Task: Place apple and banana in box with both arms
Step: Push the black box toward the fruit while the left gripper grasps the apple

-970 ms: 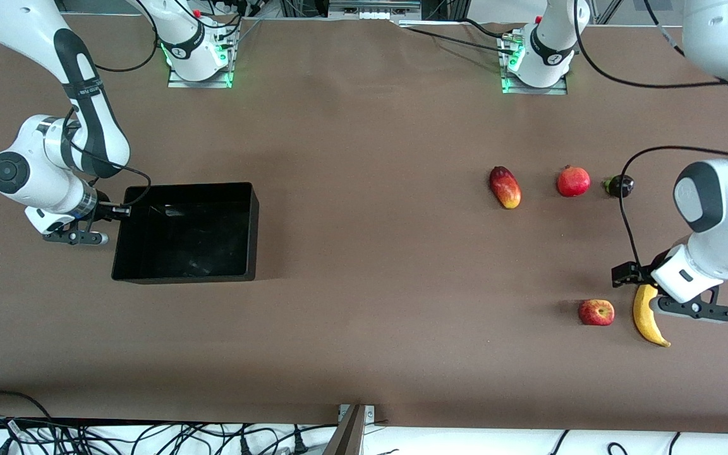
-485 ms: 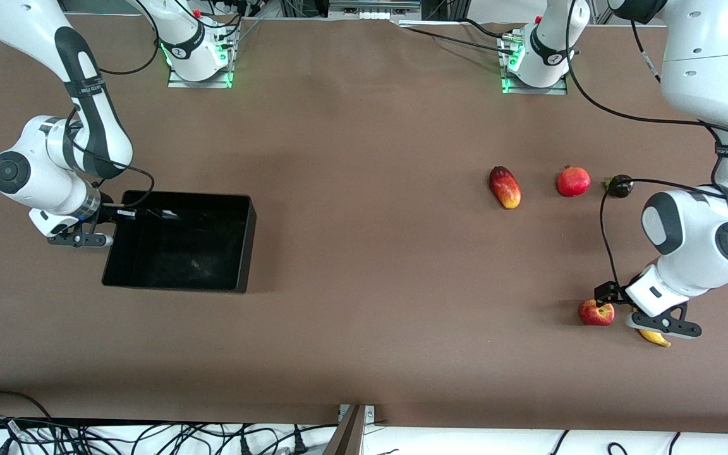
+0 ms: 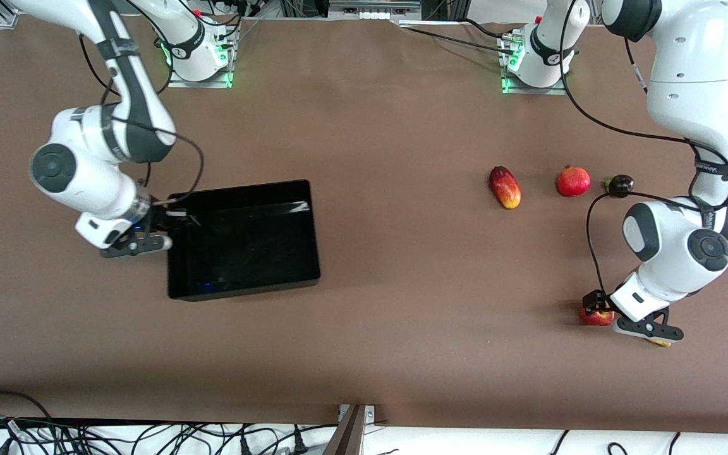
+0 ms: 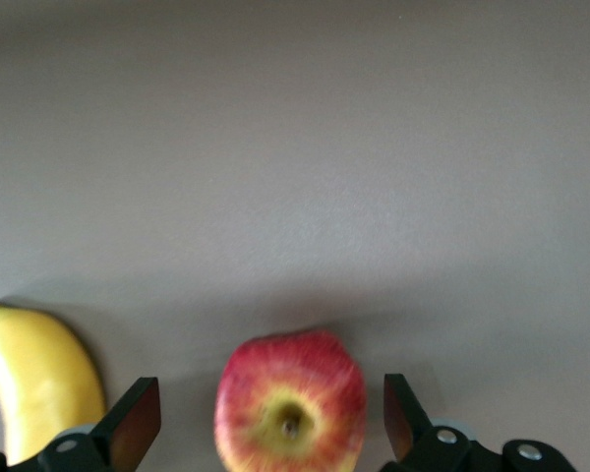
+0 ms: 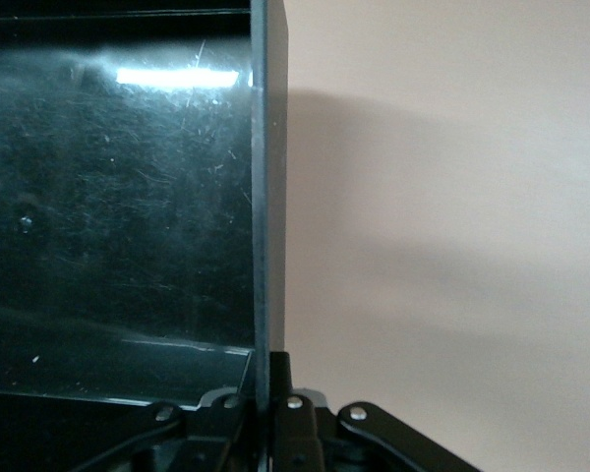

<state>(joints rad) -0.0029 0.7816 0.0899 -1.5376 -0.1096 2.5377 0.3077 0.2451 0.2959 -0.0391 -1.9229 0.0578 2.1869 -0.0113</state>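
The apple (image 3: 593, 316) lies near the left arm's end of the table, partly covered by my left gripper (image 3: 601, 311). In the left wrist view the apple (image 4: 291, 418) sits stem dimple up between the open fingers (image 4: 138, 425), which do not touch it; the left gripper (image 4: 270, 423) is still above it. The banana (image 4: 39, 379) lies just beside one finger; in the front view only its tip (image 3: 660, 343) shows under the hand. My right gripper (image 3: 165, 218) is shut on an end wall of the black box (image 3: 244, 248). The right wrist view shows that wall (image 5: 269, 197) clamped between the fingers (image 5: 305, 413).
A red-yellow mango (image 3: 505, 187), a red pomegranate (image 3: 573, 181) and a small dark purple fruit (image 3: 619, 185) lie in a row, farther from the front camera than the apple. Black cables hang from both arms.
My right gripper has dragged the box toward the middle of the table and turned it slightly. My left gripper has moved from over the banana to above the apple.
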